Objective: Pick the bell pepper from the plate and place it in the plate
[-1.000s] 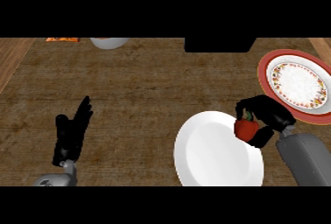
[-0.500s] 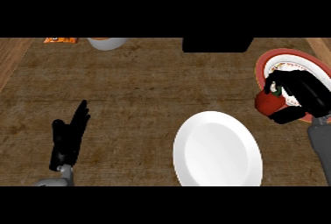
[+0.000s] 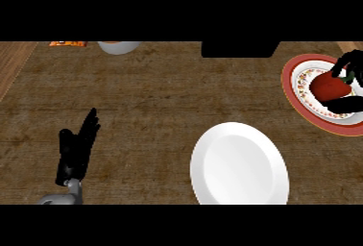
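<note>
The right hand curls round the red bell pepper over the red-rimmed plate, up and right of the white plate. Left of the white plate, the left hand rests (fingers straight, pointing up).

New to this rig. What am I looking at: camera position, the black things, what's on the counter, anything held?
One picture, taken from the robot's head, looking steeply down at a wooden counter. The black shapes are its hands. The left hand rests open, lower left. The right hand, at the right edge, curls round a red bell pepper over a red-rimmed patterned plate. A plain white plate lies nearer. A pale bowl sits at the far edge.
</note>
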Motion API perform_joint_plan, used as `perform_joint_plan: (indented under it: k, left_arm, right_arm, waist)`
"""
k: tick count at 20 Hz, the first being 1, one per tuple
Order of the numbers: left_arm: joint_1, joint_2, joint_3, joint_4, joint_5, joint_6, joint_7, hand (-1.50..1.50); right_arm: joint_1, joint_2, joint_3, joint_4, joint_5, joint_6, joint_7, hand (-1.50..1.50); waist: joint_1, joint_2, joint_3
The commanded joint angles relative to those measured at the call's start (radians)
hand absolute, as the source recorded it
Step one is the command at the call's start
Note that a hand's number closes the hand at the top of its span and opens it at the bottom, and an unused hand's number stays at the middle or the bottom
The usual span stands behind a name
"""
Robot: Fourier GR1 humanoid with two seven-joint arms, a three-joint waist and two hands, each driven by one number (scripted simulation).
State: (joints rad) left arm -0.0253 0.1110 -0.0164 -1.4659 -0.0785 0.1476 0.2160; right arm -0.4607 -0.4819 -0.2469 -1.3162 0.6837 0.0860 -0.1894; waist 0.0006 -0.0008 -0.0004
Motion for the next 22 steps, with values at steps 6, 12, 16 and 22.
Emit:
perform_joint_plan:
  k: [6, 12, 16, 22]
  left_arm:
    - [-0.004, -0.008, 0.002, 0.011, -0.001, -0.019, -0.009, 0.0]
    - [0.025, 0.013, 0.006, -0.032, 0.006, -0.05, -0.012, 0.0]
    - [-0.018, -0.009, 0.004, 0.012, -0.005, -0.028, -0.008, 0.0]
    - [-0.006, -0.024, -0.027, -0.015, -0.019, -0.03, -0.009, 0.0]
  right_arm:
    - [-0.187, -0.092, -0.082, 0.39, 0.023, -0.069, -0.059, 1.5]
    - [-0.302, -0.137, -0.07, 0.701, 0.087, -0.159, -0.183, 1.5]
    - [-0.335, -0.202, -0.049, 0.856, 0.132, -0.101, -0.209, 1.5]
    - [-0.364, -0.211, -0.013, 1.023, 0.168, 0.025, -0.241, 1.5]
  waist:
    - [0.014, 0.005, 0.001]
    - [0.024, 0.007, 0.001]
    - [0.036, 0.014, 0.002]
    - [0.055, 0.021, 0.003]
